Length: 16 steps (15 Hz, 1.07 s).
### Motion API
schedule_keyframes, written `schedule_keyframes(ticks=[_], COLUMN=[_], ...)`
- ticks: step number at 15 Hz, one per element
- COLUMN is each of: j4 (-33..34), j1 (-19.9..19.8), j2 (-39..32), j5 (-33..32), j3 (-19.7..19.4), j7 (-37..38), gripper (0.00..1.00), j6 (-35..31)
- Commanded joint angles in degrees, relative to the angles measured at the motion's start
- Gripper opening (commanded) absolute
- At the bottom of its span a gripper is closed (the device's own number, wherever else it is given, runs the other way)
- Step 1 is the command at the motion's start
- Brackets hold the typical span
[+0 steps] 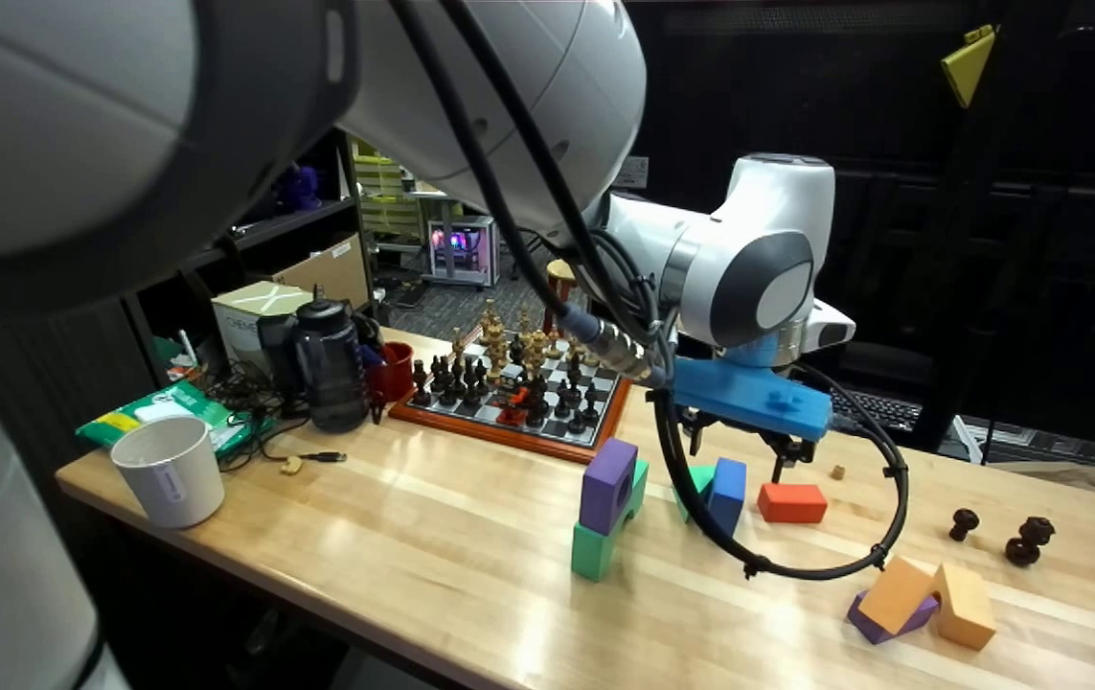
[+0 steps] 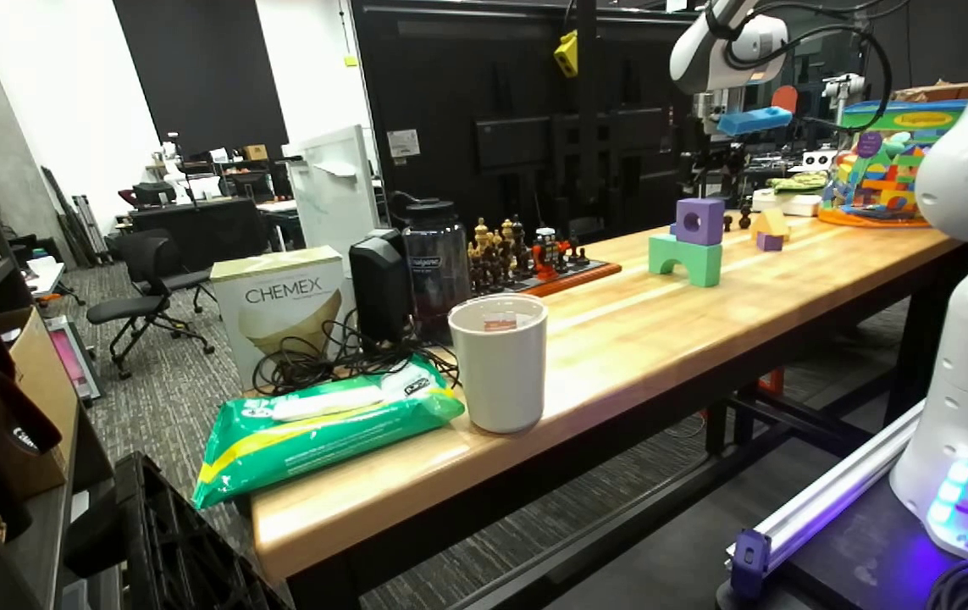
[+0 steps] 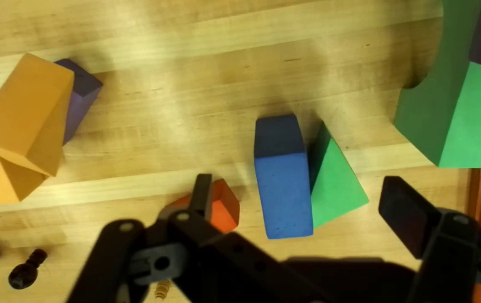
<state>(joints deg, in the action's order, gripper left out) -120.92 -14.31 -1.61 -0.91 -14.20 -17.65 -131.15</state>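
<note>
My gripper is open and empty above the table; it also shows in both exterior views. Between and below its fingers stand a blue block and a green triangular block, side by side. An orange-red block lies on the table, partly hidden behind one finger; it also shows in an exterior view. A purple block with a hole rests on a green arch. Two light-orange blocks lean together over a small purple block.
A chessboard with several pieces stands on the table. Dark chess pieces lie near the orange blocks. A white cup, green packet, bottle and Chemex box stand at one end, a block bag at the other.
</note>
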Motion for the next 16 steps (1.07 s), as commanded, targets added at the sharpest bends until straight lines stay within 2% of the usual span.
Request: schedule_keyframes(ticks=[1,7,15,16], j4=[0.0,2.5,6.2,6.6], j1=[-0.6,-1.7,-3.1,-3.3], j2=[-1.5,-5.8,-9.6,-9.9], j5=[6.8,12.0,12.8,12.8], j3=[0.2,1.0,2.4,2.5], j7=[-8.4,-17.4,-20.3,-20.2], gripper=[1.0,1.0,1.0,0.92], j6=[-1.8,-0.2,1.3,1.4])
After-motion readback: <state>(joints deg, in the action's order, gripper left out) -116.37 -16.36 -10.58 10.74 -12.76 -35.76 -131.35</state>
